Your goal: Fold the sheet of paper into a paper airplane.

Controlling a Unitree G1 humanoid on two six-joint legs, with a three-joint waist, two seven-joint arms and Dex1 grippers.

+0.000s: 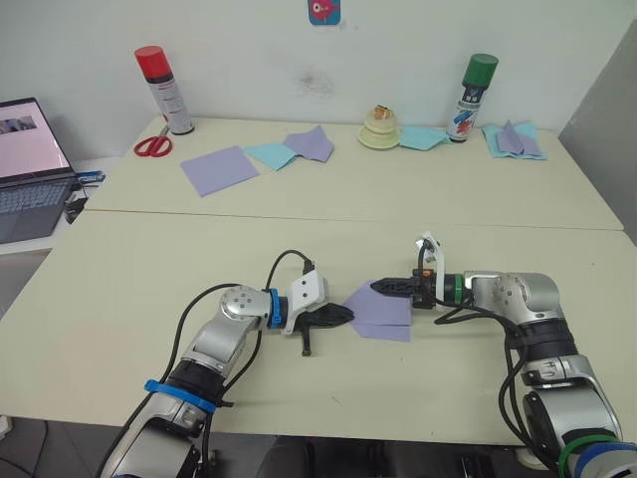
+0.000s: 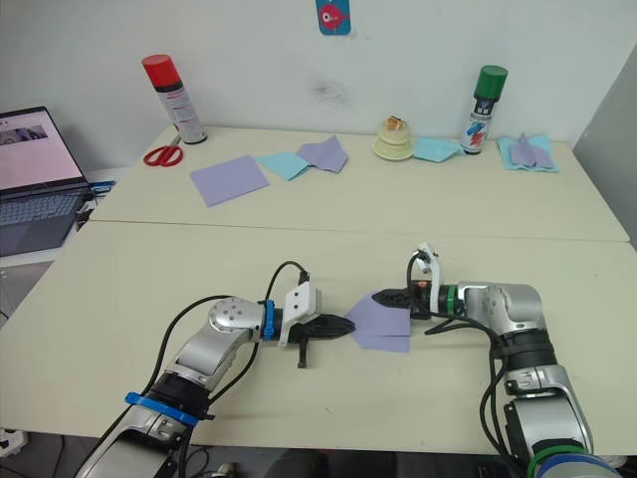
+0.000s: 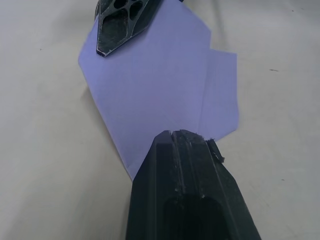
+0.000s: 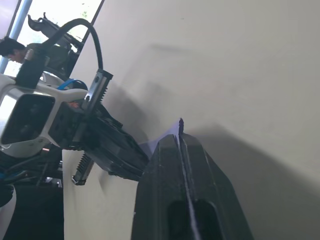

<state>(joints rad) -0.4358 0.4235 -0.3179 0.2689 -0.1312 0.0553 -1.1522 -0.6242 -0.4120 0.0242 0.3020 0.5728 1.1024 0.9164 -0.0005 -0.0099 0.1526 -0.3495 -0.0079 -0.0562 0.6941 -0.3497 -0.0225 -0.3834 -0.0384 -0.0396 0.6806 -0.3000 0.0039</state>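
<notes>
Both claws meet over the folded sheet of paper [image 1: 383, 310] lying flat on the near table [image 1: 149, 269], between the 2 arms. Left gripper [image 1: 338, 317] has its fingers closed together, tip resting at the sheet's pointed corner. Right gripper [image 1: 390, 288] is pinched closed, a thin paper edge caught between its fingers at the opposite side.

Silver arms, black cables, blue and green rings, black grippers
</notes>
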